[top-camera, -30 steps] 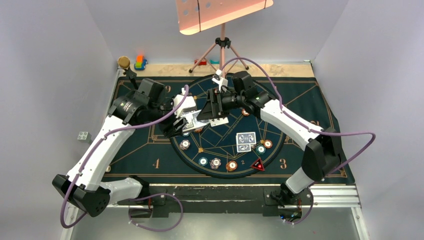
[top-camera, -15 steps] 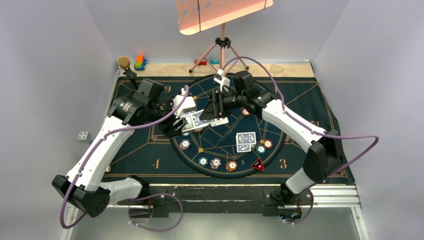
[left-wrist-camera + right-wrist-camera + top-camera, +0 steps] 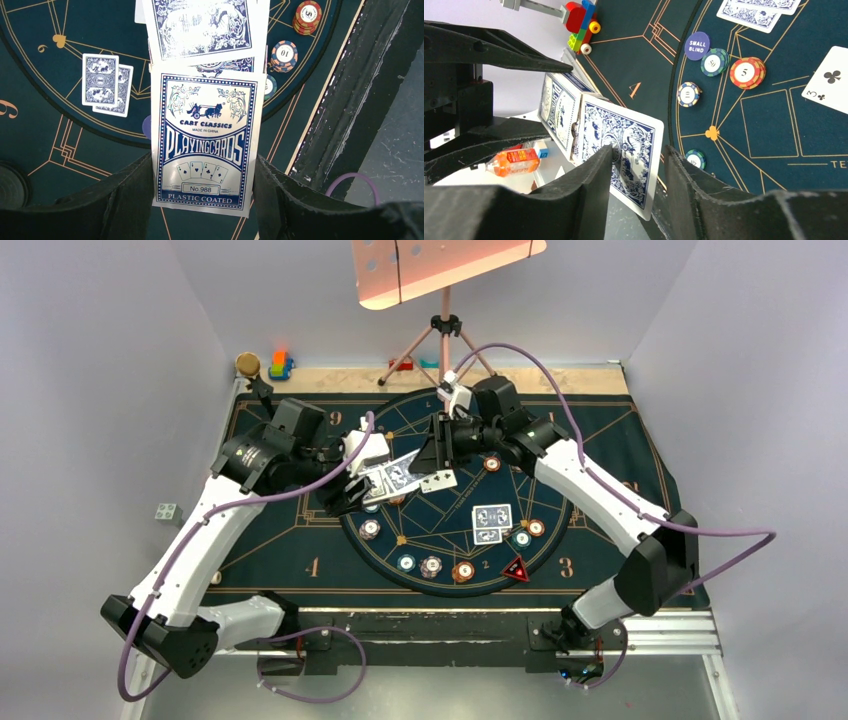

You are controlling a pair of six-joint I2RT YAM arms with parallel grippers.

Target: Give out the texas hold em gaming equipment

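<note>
My left gripper (image 3: pixel 202 162) is shut on a blue-and-white playing card box (image 3: pixel 205 145), held above the mat's left-centre (image 3: pixel 385 480). Several blue-backed cards stick out of the box's top. In the right wrist view those cards lie between the fingers of my right gripper (image 3: pixel 639 150). They touch the left finger and a gap shows to the right finger. Two face-down cards (image 3: pixel 490 522) and a face-up three of clubs (image 3: pixel 829 80) lie on the mat. Striped chips (image 3: pixel 462 571) ring the circle. A red-black triangular marker (image 3: pixel 516 569) lies near the front.
The dark gold-lined mat (image 3: pixel 620 440) covers the table. A tripod (image 3: pixel 445 335) stands at the back centre and toy blocks (image 3: pixel 280 365) at the back left. A dark-blue "small blind" disc (image 3: pixel 697 45) lies beside chips (image 3: pixel 748 71). An orange bottle (image 3: pixel 516 161) shows off the table.
My right gripper has moved slightly away from the left one. The cards now stick further out of the box. The left gripper has stayed almost still.
</note>
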